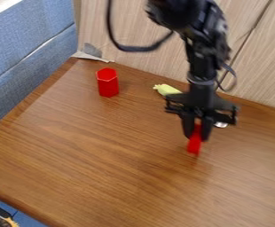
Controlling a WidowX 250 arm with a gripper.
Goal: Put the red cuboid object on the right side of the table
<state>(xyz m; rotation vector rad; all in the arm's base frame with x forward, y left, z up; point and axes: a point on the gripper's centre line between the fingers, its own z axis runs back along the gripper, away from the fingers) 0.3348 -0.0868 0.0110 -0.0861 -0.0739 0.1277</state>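
Three things we see beyond our end effector (pixel 197 138), which grips the red cuboid (pixel 194 146) — a red hexagonal prism (pixel 108 83) to the left, a yellow-green object (pixel 165 89), something silvery (pixel 221 125).

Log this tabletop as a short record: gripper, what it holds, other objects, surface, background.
gripper: black gripper, fingers on both sides of the held block
held: narrow red block, lower end pointing down; table contact unclear
standing object: red six-sided block, upright near the back edge, image left
behind gripper: pale green object; small silvery object, partly hidden
surface: brown wooden table
background: light wood panels, blue partition
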